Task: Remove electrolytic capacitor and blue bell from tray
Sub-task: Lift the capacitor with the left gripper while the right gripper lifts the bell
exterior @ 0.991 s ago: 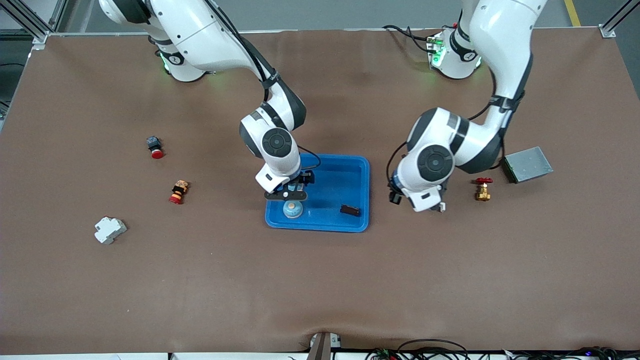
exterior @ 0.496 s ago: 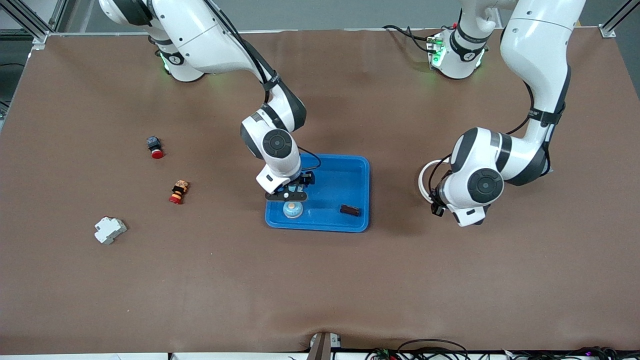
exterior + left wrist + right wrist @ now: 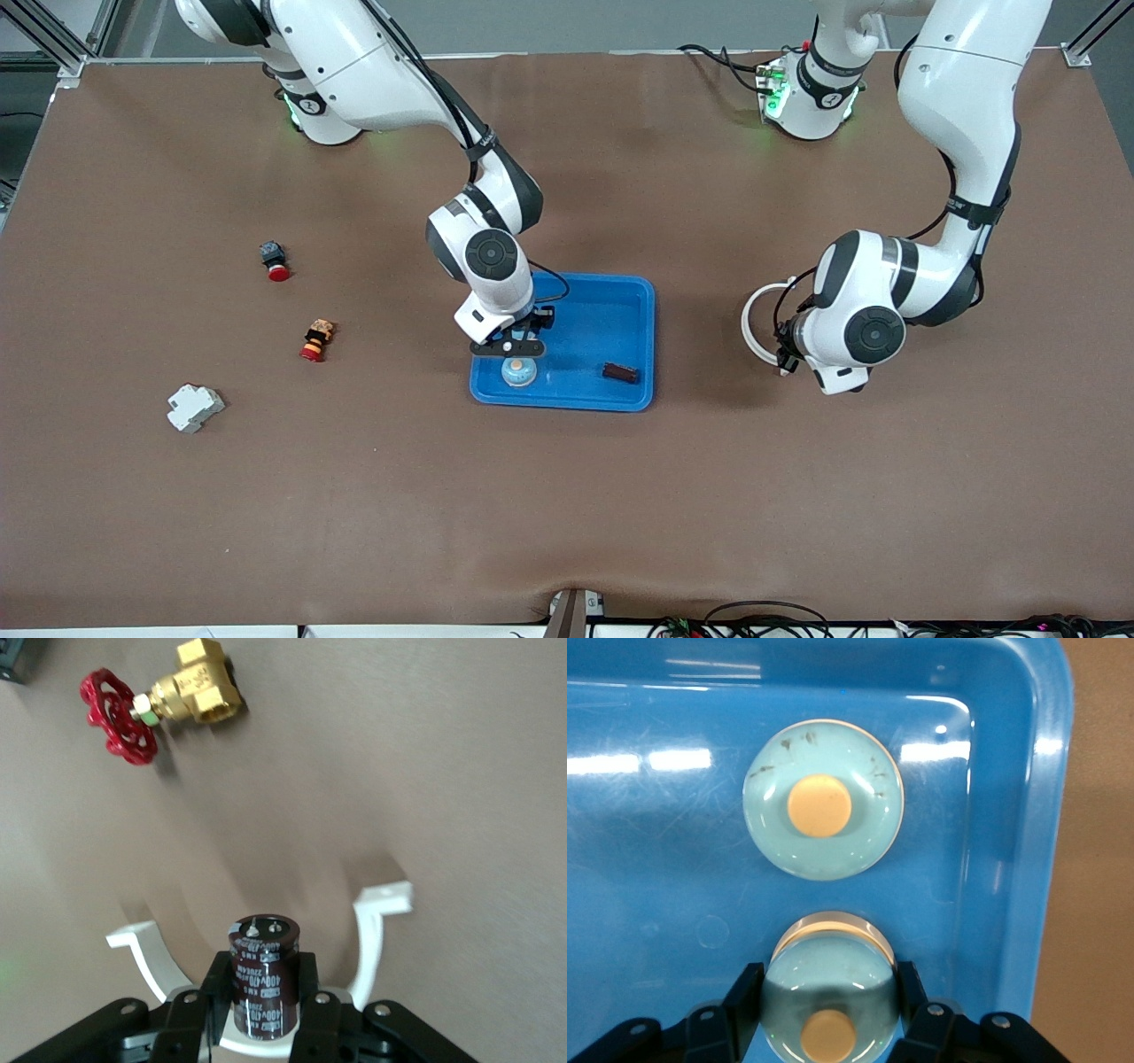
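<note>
The right pincer (image 3: 828, 1010) grips one blue bell (image 3: 827, 992) in the tray (image 3: 620, 310), beside a second bell (image 3: 822, 800); its glossy dome looks slippery, best held by the rim. The left pincer (image 3: 263, 988) clamps the capacitor (image 3: 263, 970) over the bench (image 3: 567, 496).

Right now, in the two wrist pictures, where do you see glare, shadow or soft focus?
Right wrist view: white glare bars lie across the tray; the blue bell gripped by the right gripper looks darker, shaded, compared with the second bell. Left wrist view: the electrolytic capacitor held by the left gripper is sharp, the brass valve slightly soft.
</note>
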Robot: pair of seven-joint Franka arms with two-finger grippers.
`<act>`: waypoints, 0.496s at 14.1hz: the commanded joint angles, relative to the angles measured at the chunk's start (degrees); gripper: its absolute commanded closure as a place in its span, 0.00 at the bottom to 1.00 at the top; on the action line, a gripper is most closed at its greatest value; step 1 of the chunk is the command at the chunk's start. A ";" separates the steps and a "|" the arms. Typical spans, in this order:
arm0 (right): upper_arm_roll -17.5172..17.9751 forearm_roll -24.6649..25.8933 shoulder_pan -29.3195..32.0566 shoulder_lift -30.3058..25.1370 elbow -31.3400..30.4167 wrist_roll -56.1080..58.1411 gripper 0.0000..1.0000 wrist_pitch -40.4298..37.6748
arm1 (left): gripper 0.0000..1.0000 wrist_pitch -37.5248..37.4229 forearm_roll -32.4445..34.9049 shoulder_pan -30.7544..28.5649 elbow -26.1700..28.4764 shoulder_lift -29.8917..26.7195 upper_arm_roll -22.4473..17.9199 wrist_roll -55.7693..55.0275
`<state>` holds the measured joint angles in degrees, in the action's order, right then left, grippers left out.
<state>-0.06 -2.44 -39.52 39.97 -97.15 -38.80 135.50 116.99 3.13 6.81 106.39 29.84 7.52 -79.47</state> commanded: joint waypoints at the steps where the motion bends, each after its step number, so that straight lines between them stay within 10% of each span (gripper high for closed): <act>1: -0.46 -0.02 -0.64 0.73 0.65 0.48 0.83 0.38 | 1.00 2.27 0.92 -1.53 2.76 -0.93 0.48 0.89; 3: -0.46 -0.02 -0.64 0.46 0.82 0.39 0.82 -0.14 | 0.97 2.72 0.92 -2.33 2.77 0.21 0.57 0.89; 7: -0.38 -0.55 -0.03 -1.90 1.61 0.57 0.81 -4.16 | 0.00 2.10 0.92 -2.33 2.15 0.83 0.57 2.21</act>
<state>-0.13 -2.46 -39.52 39.91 -96.44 -38.79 134.68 119.03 3.13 4.97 108.61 31.03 7.55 -77.87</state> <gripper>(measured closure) 0.348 0.542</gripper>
